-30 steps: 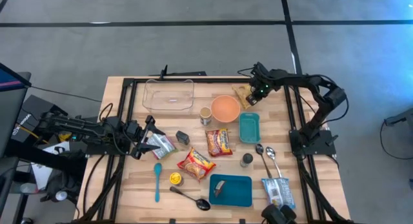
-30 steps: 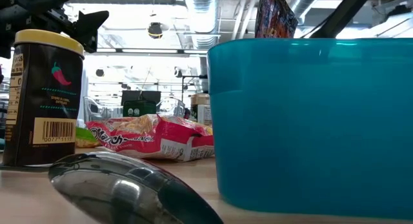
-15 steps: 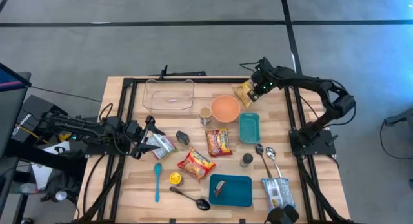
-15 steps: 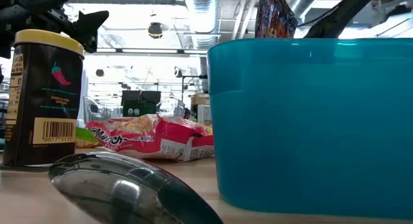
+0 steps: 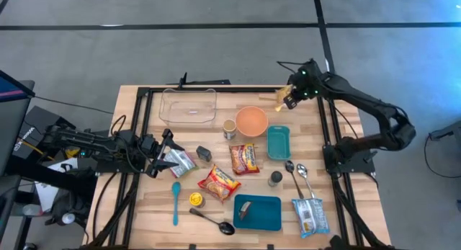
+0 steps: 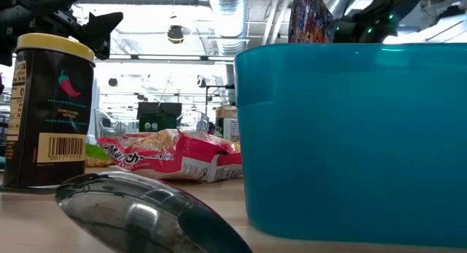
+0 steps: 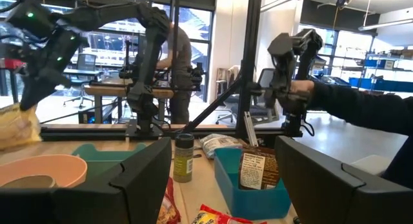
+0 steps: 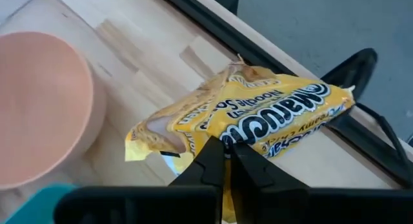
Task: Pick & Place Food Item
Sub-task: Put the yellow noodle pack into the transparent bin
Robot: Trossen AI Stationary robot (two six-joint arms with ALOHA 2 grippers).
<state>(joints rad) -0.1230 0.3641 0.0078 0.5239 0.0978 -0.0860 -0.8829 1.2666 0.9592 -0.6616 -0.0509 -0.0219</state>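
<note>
Tabletop overview hides what right wrist shows: jaws pinching yellow noodle packet [image 8: 258,124].

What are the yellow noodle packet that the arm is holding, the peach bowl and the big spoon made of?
The yellow noodle packet, pinched by the right gripper, looks like thin glossy plastic film: it crinkles and catches light. The peach bowl seems matte plastic, evenly coloured without shine, though glazed ceramic is possible. The big spoon is probably polished metal: it mirrors the room.
</note>
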